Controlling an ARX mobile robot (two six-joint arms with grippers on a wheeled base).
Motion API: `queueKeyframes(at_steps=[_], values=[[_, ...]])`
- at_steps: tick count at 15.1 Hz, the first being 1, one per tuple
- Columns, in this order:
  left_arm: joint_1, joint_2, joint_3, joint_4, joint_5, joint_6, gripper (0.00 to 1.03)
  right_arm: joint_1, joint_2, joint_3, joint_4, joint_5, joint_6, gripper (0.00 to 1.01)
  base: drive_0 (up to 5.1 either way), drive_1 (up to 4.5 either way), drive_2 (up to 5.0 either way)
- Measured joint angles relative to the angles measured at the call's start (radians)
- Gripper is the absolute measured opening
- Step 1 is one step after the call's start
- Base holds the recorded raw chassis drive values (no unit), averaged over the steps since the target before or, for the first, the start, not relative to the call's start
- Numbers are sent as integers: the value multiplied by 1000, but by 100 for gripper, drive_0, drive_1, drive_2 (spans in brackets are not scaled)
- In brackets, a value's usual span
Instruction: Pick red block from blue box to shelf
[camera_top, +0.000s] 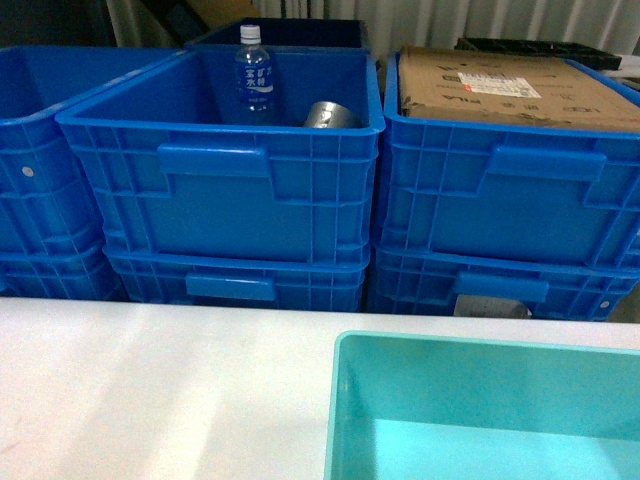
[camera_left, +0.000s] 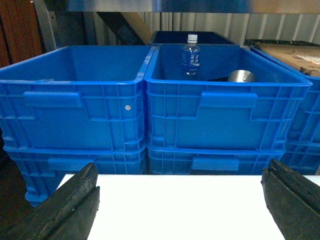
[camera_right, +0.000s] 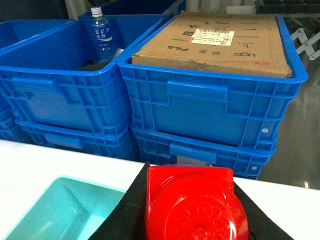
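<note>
While the left gripper (camera_left: 180, 200) hangs with jaws apart and empty over the white table (camera_top: 150, 390), the right gripper (camera_right: 192, 210) is clamped on the red block (camera_right: 192, 205), facing the stacked blue bins (camera_right: 210, 110).

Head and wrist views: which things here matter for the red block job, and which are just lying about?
Part of the job:
- red block, held between the right gripper's fingers
- teal tray
- left gripper, open and holding nothing

Just lying about:
- water bottle
- metal can
- cardboard box
- blue bins
- white table

The shelf isn't clearly in view.
</note>
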Motion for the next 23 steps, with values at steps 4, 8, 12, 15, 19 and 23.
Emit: queueKeyframes(at_steps=[4, 8, 12, 15, 19, 23], values=[[0, 0, 0, 0, 0, 0, 98, -21, -2, 0, -9, -35, 8, 27, 0, 0, 0], [0, 0, 0, 0, 0, 0, 98, -27, -2, 0, -9, -37, 12, 27, 0, 0, 0], [0, 0, 0, 0, 0, 0, 98, -27, -2, 0, -9, -37, 12, 27, 0, 0, 0], [0, 0, 0, 0, 0, 0, 98, -27, -2, 0, -9, -37, 12, 27, 0, 0, 0], [0, 0, 0, 0, 0, 0, 98, -27, -2, 0, -9, -37, 12, 27, 0, 0, 0], [0, 0, 0, 0, 0, 0, 98, -27, -2, 0, -9, -37, 12, 27, 0, 0, 0]])
